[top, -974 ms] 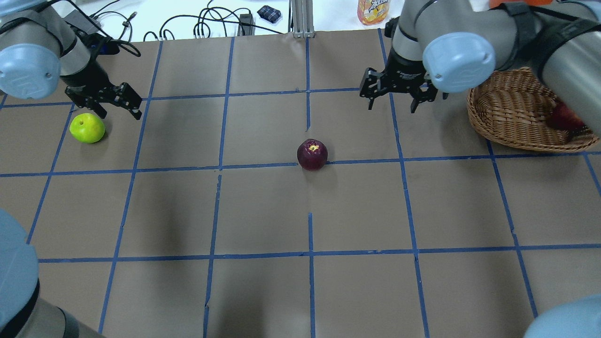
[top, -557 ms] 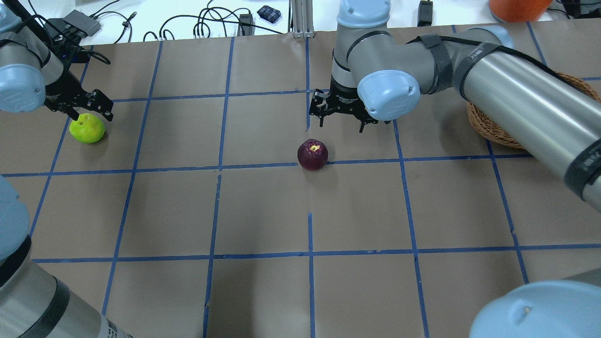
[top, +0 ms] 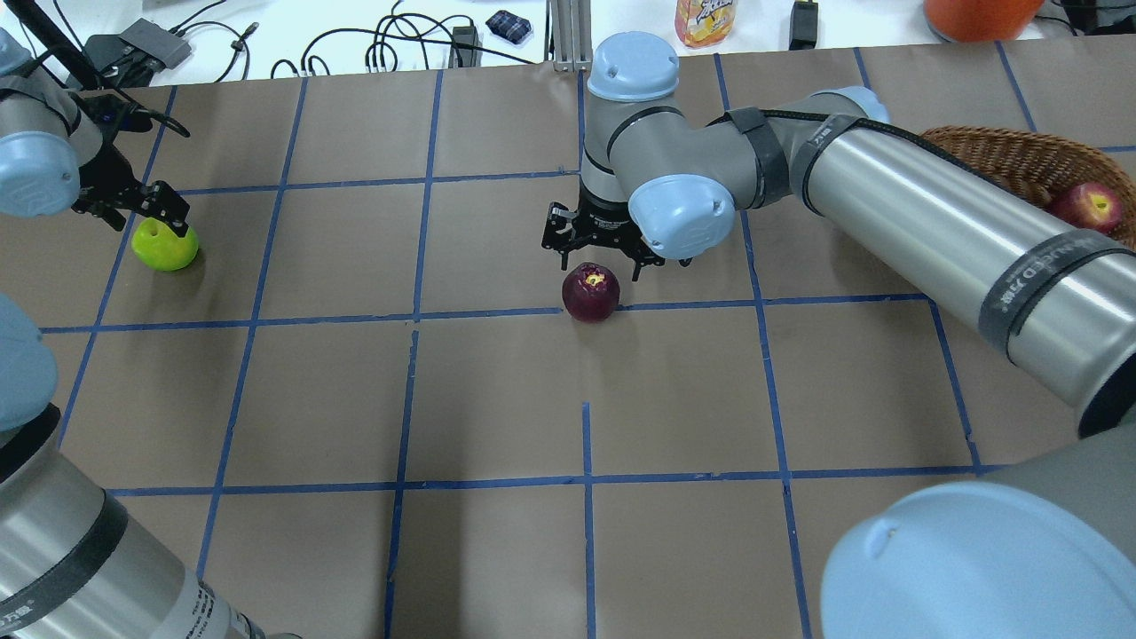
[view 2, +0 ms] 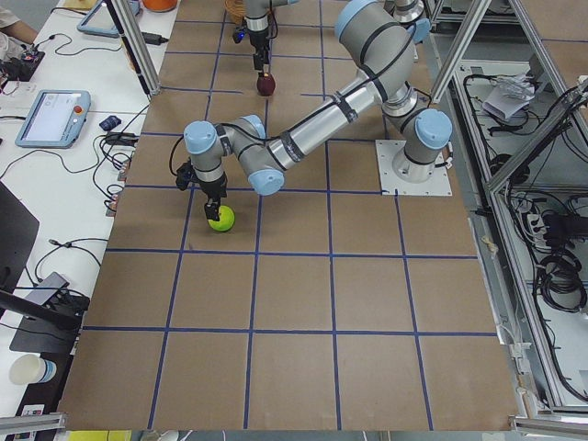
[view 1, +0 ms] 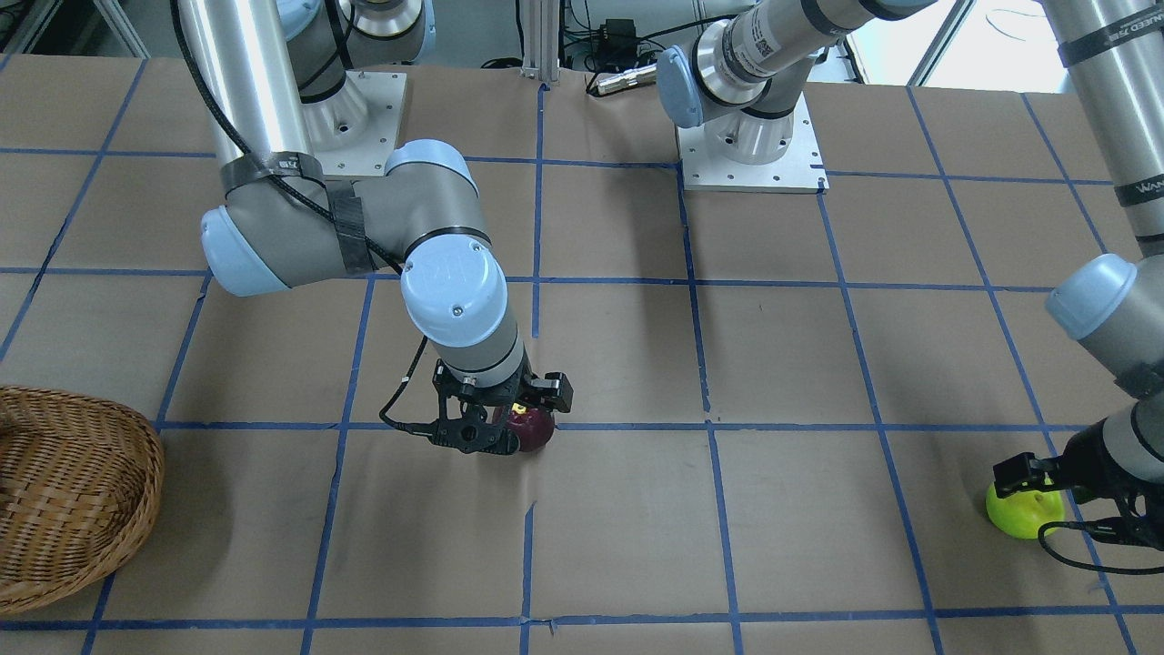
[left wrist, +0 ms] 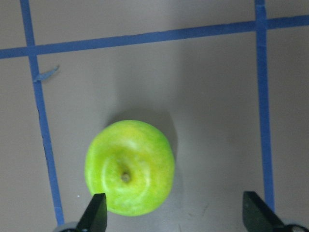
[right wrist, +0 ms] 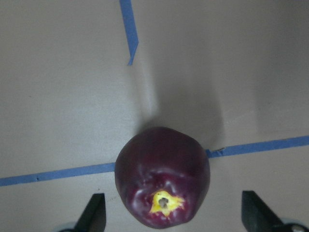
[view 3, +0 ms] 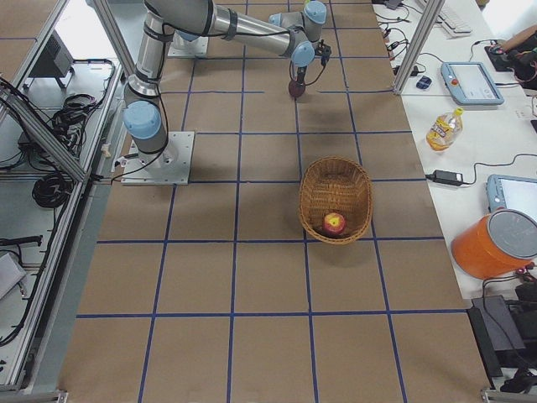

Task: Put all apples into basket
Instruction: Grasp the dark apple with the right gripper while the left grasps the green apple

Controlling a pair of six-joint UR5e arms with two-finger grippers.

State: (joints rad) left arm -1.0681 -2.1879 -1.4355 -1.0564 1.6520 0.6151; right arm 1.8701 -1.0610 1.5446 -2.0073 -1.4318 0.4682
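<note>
1. On the brown-papered table point(top: 497, 390), ruled into squares by blue tape, two apples lay out in the open and one lay in the basket point(top: 994, 146).
2. The right gripper point(top: 597, 263) was low over the maroon apple point(top: 590, 295), which sat near the middle of the table, touching a blue tape line.
3. Its jaws were spread wide, one finger to each side of the fruit. The wrist view showed bare paper between each fingertip and the apple's skin, so it gripped nothing.
4. The maroon apple stood with its yellowish stem dip turned upward.
5. The left gripper point(top: 146, 220) was down at the green apple point(top: 165, 246), far out on the robot's left side of the table, just beside a tape line.
6. Those jaws were also wide apart and held nothing. The green apple lay off-centre between them: one fingertip overlapped its edge in the wrist view, though contact could not be judged, and the other stood well clear.
7. The red apple point(top: 1087, 206) rested inside the wicker basket, toward one end of it, on the robot's right side of the table and well apart from both grippers.
8. Beyond the far edge of the table were a drink bottle point(top: 706, 19), an orange bucket point(top: 976, 13) and loose black cables point(top: 390, 44).
</note>
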